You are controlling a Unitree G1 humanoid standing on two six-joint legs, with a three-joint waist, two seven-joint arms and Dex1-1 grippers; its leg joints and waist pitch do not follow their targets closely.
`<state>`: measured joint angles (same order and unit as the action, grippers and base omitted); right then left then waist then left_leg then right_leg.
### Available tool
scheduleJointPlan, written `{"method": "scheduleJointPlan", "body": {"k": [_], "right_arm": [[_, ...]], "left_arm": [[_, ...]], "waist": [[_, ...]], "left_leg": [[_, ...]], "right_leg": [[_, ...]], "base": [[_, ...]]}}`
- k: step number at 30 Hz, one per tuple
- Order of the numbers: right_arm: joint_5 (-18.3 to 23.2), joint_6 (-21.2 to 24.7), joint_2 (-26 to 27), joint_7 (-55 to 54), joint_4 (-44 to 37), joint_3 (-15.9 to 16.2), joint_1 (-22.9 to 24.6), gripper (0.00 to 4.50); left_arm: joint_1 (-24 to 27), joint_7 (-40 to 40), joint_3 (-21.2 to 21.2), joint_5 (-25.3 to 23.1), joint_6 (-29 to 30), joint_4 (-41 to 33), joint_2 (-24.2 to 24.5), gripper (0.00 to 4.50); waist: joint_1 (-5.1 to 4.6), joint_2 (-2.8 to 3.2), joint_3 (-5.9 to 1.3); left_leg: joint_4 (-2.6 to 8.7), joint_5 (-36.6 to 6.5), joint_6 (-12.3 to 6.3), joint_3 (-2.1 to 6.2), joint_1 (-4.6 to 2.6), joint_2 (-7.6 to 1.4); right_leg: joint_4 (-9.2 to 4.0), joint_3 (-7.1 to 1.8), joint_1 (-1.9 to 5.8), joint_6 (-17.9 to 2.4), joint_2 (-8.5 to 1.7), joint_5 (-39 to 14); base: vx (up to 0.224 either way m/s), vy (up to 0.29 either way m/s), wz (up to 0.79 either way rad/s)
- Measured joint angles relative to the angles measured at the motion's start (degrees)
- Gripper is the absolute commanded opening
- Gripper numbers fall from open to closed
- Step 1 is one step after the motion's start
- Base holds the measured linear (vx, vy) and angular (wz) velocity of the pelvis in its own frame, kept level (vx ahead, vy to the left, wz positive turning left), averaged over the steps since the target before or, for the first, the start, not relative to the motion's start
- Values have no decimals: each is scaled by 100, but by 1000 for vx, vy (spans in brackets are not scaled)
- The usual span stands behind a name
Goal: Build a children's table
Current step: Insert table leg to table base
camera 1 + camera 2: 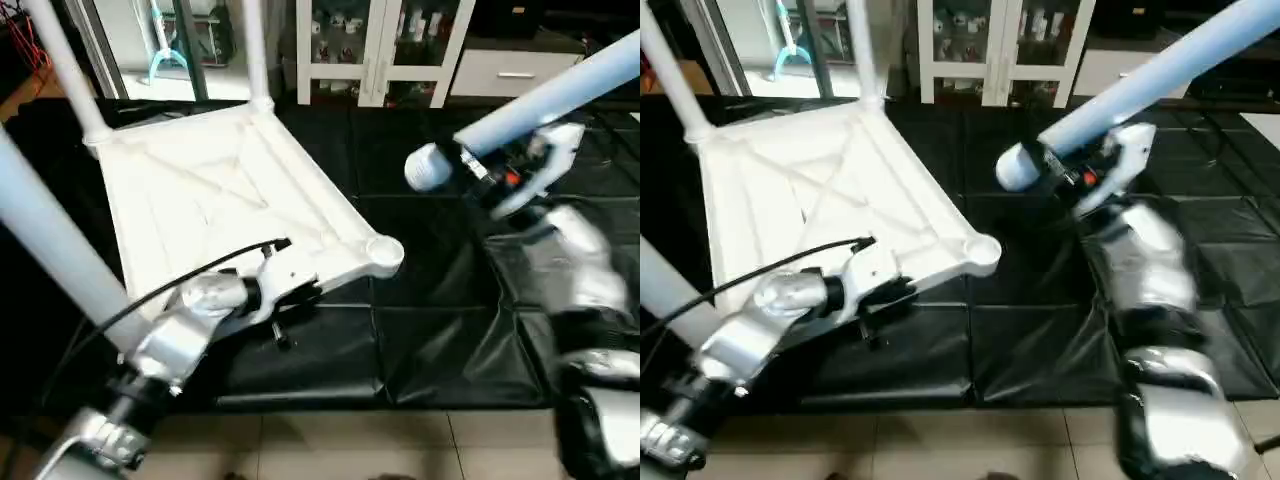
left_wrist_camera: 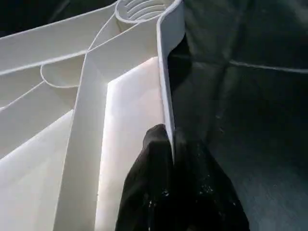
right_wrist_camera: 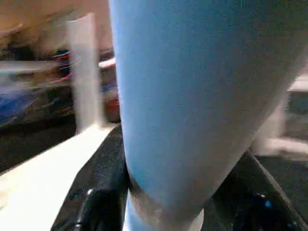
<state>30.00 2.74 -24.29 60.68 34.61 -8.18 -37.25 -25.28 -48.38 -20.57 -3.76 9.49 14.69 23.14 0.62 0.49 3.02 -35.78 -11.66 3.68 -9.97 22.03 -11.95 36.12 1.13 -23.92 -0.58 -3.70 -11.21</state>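
On the black floor mat, the white plastic table top lies upside down, ribbed underside facing up. It sits toward the robot's left side of the mat. Two white legs already stand in its far corner sockets: one at the far-left corner and one at the far-right corner. A third leg rises at the near-left, crossing behind the left forearm; its socket end is hidden. The near-right corner socket is an open round cup with nothing in it.

The left gripper is at the near edge of the top, beside that open socket. In the left wrist view its black fingers are pinched closed on the thin upright edge wall of the top, one finger on each side of it.

The right gripper is raised above the mat, to the right of the top and apart from it. It is clamped about halfway open around the fourth leg, near that leg's rounded end. The leg is tilted, slanting up and away toward the right. Its rounded end points toward the open socket but hangs above and to the right of it, not touching.

A white glass-door cabinet stands behind the mat.
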Motion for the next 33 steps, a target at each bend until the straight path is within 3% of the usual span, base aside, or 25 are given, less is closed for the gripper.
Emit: {"method": "scheduleJointPlan", "body": {"k": [2, 5, 12, 17, 28, 33], "right_arm": [[137, 674, -321, 972, -364, 482, 432, 186], [31, 804, -313, 1535, -227, 775, 609, 186], [-370, 162, -41, 1534, 166, 821, 542, 186], [-483, 97, -128, 1644, 145, 919, 541, 186], [-573, 218, -592, 2234, -59, 972, 505, 186], [-902, -72, -726, 2302, -1, 1109, 509, 186]], "left_arm": [[83, -388, 19, 187, -152, -57, 170, 0], [164, -774, -15, 342, -274, -142, 287, 0], [291, -1266, -296, 398, -492, -468, 338, 0], [291, -1277, -319, 352, -570, -488, 328, 0], [220, -1162, -306, 163, -810, -281, 332, 0], [208, -1157, -302, 155, -821, -259, 329, 0]], "waist": [[17, 0, 0], [9, 4, 3], [11, -5, 8], [-47, -22, 19], [-54, -35, 27], [-64, -35, 27]], "left_leg": [[2, -1, -1, 1, -1, -1], [0, 2, 0, -8, 2, 2], [2, 4, 1, -19, 0, 1], [8, 4, -1, -26, -2, -1], [8, 4, 2, -24, -12, -4], [8, 4, 3, -24, -12, -4]], "right_leg": [[0, 1, 0, 2, 0, -2], [11, -5, -13, 4, -7, -1], [12, -6, -12, 4, -13, -1], [11, -8, -17, 6, -11, -2], [17, -10, -12, 9, -6, 0], [17, -11, -12, 9, -6, 0]], "base": [[0, 0, 0], [0, 0, 0], [0, 0, 0], [0, 0, 0], [0, 0, 0], [0, 0, 0]]}}
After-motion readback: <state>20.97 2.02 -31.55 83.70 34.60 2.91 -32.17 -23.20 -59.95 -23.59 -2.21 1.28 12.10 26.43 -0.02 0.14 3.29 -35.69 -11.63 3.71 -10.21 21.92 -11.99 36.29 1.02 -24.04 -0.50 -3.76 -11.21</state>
